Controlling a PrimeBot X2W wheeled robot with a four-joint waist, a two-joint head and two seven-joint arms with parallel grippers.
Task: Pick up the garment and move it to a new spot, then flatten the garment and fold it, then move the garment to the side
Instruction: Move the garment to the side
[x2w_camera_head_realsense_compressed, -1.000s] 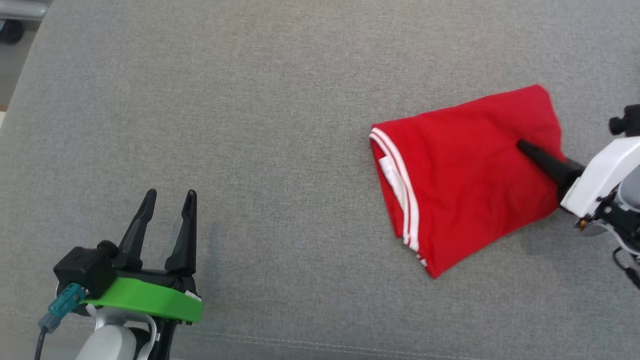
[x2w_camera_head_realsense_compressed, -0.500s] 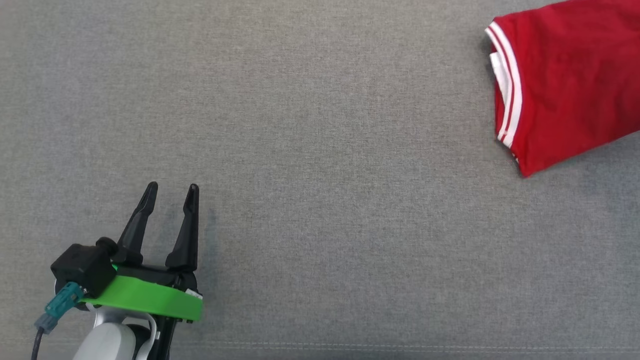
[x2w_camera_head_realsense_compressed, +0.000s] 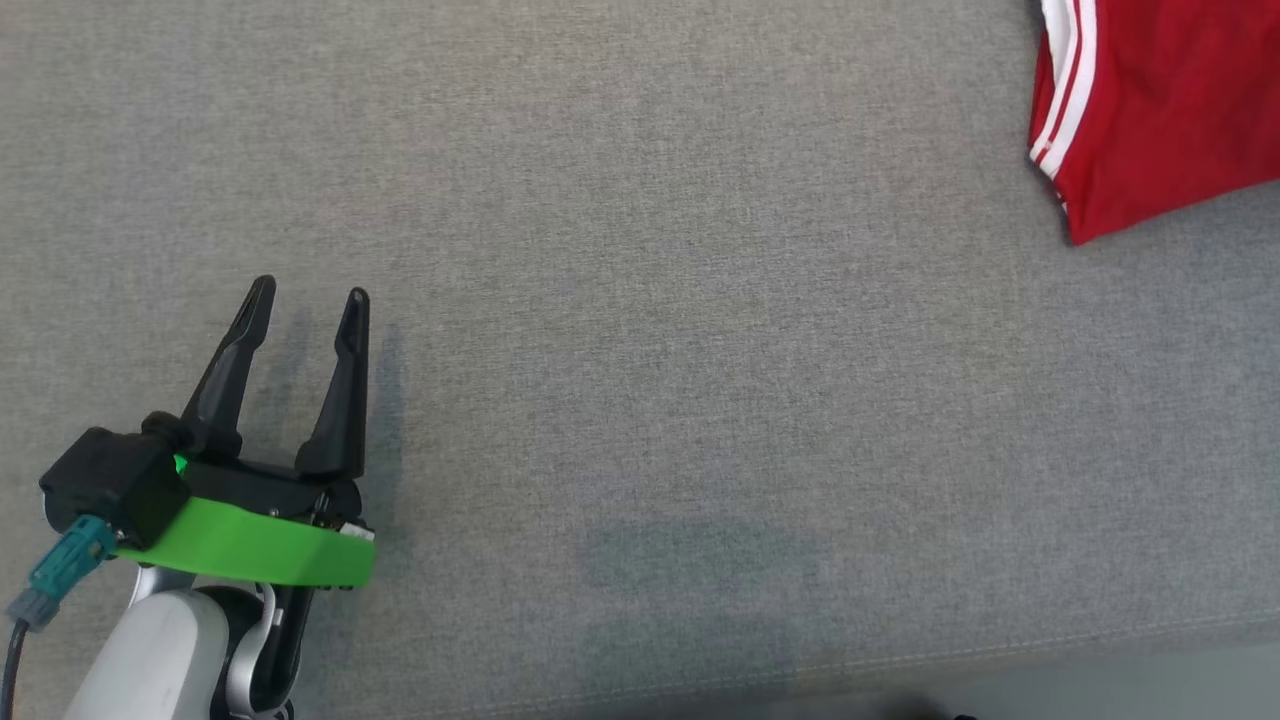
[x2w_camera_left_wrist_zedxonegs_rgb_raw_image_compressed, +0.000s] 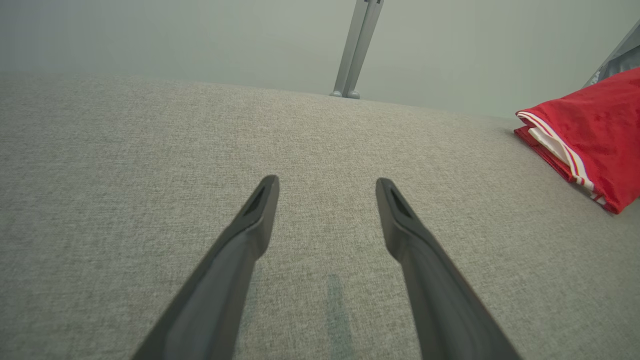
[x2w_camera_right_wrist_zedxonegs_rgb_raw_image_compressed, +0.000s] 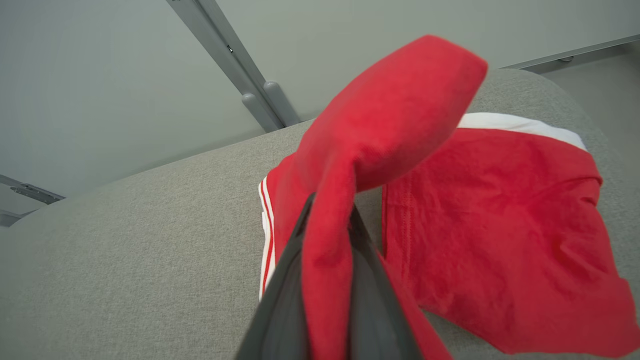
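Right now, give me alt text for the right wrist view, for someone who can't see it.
The right gripper is shut on a raised fold of the red garment; the rest lies on the grey cushion. A pale wall and metal rail stand behind.

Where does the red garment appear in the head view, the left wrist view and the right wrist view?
Head view: the red garment is in the top right corner, cut by the picture's edge.
Left wrist view: the red garment is at the right edge.
Right wrist view: it takes the centre and right, one fold pinched in the right gripper.
Shared landmark: its white-striped edge.
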